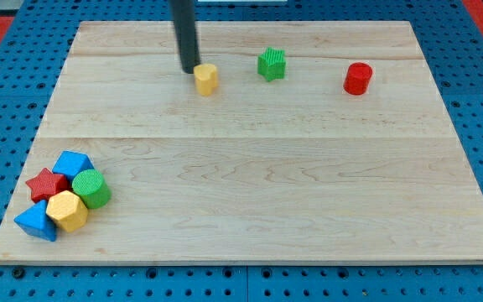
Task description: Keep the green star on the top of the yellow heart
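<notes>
The green star (271, 64) sits near the view's top, right of centre. The yellow heart (206, 79) lies to its left and slightly lower, a block's width of bare wood between them. My tip (189, 69) is at the heart's upper left edge, touching or almost touching it. The dark rod rises from there out of the view's top.
A red cylinder (358, 78) stands at the top right. A cluster sits at the bottom left: a blue block (73, 163), a red star (46, 184), a green cylinder (92, 188), a yellow hexagon (67, 210) and a blue triangle (36, 221). The wooden board (250, 193) lies on a blue pegboard.
</notes>
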